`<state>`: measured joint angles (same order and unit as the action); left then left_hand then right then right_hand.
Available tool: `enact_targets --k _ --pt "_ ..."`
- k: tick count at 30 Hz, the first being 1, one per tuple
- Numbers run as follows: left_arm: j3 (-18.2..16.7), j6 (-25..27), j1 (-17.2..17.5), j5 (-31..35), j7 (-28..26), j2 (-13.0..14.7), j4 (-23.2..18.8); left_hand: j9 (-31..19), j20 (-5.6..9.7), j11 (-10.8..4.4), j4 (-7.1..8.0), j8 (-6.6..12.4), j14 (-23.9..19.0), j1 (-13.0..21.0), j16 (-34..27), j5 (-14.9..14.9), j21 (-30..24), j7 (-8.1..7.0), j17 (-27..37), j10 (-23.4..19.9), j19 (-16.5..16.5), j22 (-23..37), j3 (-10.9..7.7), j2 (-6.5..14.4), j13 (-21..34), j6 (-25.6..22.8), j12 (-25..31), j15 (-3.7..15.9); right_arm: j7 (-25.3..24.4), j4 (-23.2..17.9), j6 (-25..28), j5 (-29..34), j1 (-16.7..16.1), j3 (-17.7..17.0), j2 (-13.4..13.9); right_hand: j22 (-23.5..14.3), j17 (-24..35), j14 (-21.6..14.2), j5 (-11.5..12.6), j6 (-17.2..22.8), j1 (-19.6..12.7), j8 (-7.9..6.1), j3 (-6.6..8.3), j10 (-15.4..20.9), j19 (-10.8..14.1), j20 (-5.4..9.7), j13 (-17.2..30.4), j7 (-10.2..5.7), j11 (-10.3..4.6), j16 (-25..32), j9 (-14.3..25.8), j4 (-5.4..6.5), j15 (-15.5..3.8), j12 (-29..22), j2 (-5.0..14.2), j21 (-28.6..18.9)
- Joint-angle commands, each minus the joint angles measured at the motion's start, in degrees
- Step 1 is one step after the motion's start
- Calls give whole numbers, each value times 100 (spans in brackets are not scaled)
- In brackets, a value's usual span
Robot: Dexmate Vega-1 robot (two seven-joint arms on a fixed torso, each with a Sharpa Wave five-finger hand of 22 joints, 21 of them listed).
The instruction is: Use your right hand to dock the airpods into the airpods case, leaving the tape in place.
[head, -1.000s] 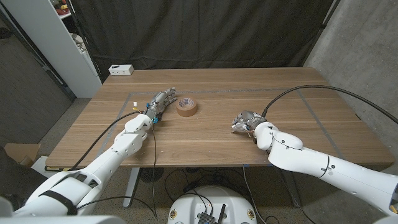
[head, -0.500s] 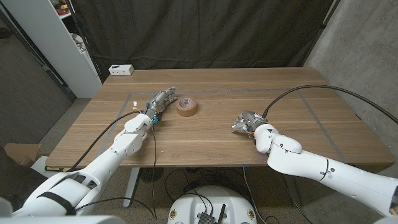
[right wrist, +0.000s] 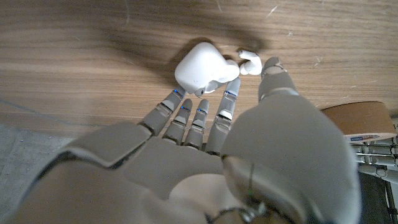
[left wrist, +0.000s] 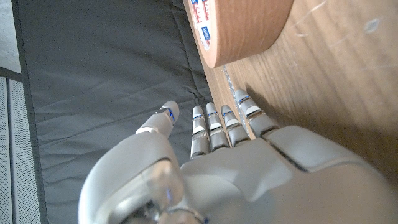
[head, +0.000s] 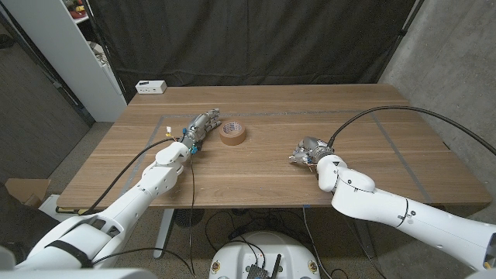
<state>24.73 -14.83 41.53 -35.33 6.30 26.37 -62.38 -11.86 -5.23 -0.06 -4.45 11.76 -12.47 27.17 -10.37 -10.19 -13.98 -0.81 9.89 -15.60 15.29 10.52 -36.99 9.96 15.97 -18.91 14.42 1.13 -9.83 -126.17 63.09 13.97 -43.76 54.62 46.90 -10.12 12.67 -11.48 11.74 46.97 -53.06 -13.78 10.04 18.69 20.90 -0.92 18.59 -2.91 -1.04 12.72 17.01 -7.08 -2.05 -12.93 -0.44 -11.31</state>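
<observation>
The white airpods case lies on the wooden table, with one white airpod loose right beside it. My right hand reaches over them. Its fingertips touch the case and its thumb tip is against the airpod; nothing is lifted. In the head view the hand hides the case and airpod. The brown tape roll sits left of centre, and my left hand stays just beside it with fingers straight, holding nothing. The tape and the left hand also appear in the left wrist view.
A small white box stands at the table's back left corner. A white shelf unit and a black curtain are behind the table. Grey marking lines cross the right half of the tabletop.
My right hand has closed slightly over the case. The left hand and tape have not moved.
</observation>
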Motion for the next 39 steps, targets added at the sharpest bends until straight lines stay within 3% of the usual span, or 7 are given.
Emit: enact_targets --k 1,18,27,39 --pt "29 50 23 51 -54 37 -63 -16 -30 -37 -13 -25 3 -7 -8 -35 12 -31 1 -10 13 19 -4 17 10 -10 -9 5 35 15 101 -158 76 45 -39 -5 11 -23 -19 86 88 -47 -5 9 -4 -18 17 13 35 13 10 34 -381 -16 -33 -28" --pt "55 32 -39 61 5 4 54 -17 -36 -36 -23 -22 8 2 -9 -36 22 -34 -1 1 12 20 2 16 8 -15 -17 3 -153 -6 154 -260 58 46 -13 -8 17 -22 -27 143 229 -43 -33 10 -20 -21 8 33 34 12 -5 75 -363 -14 -43 -20" --pt "62 11 -88 63 37 -28 158 -17 -38 -40 -28 -22 7 5 -9 -36 28 -40 -3 -4 11 20 4 12 7 -12 -16 3 -276 106 39 -365 8 -53 -99 -9 -4 -116 8 367 71 -133 76 117 44 14 4 -40 -17 27 25 -24 -394 -53 37 -42" --pt "50 28 -97 51 43 -22 197 -18 -44 -41 -32 -22 7 7 -9 -36 35 -34 -3 5 10 21 7 11 6 -13 -21 -4 -137 174 16 -520 157 -13 -137 -12 6 -105 -11 352 206 -118 44 116 24 -50 -5 84 30 21 41 16 -356 -43 11 -31"
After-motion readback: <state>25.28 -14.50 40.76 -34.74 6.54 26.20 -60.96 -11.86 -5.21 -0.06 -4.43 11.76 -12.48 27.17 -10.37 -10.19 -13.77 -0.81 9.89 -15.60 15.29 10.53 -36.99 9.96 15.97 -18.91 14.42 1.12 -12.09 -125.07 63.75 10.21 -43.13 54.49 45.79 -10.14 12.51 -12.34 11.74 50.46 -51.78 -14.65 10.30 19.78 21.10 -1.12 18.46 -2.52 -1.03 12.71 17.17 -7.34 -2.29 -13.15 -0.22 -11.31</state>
